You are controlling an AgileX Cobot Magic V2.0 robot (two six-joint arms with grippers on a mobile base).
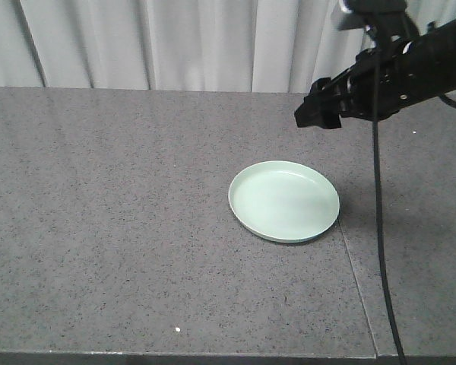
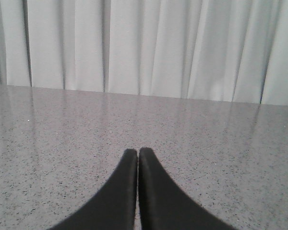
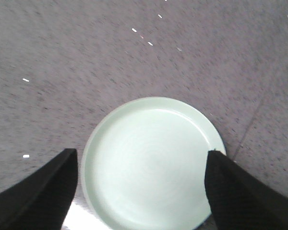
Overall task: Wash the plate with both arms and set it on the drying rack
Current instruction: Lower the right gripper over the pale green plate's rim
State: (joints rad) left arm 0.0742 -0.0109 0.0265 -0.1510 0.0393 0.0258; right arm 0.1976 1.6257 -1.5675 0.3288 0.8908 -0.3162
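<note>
Closest to the lens, black fingers (image 3: 38,194) of right gripper (image 3: 142,152), spread wide, gripping nothing, aimed down at pale mint plate (image 1: 283,201). Plate flat on grey speckled tabletop (image 1: 99,228), right of centre, just left of a seam (image 1: 357,293). Left gripper (image 2: 138,151) pressed closed, empty, over tabletop, facing white curtain (image 2: 144,43).

Plate (image 1: 284,201) lies on counter (image 1: 99,228), below right hand (image 3: 142,153).

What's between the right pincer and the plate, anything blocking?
Nothing visible. The right pincer is open and aimed down at the plate, which lies flat on the counter. Only air shows between them.
</note>
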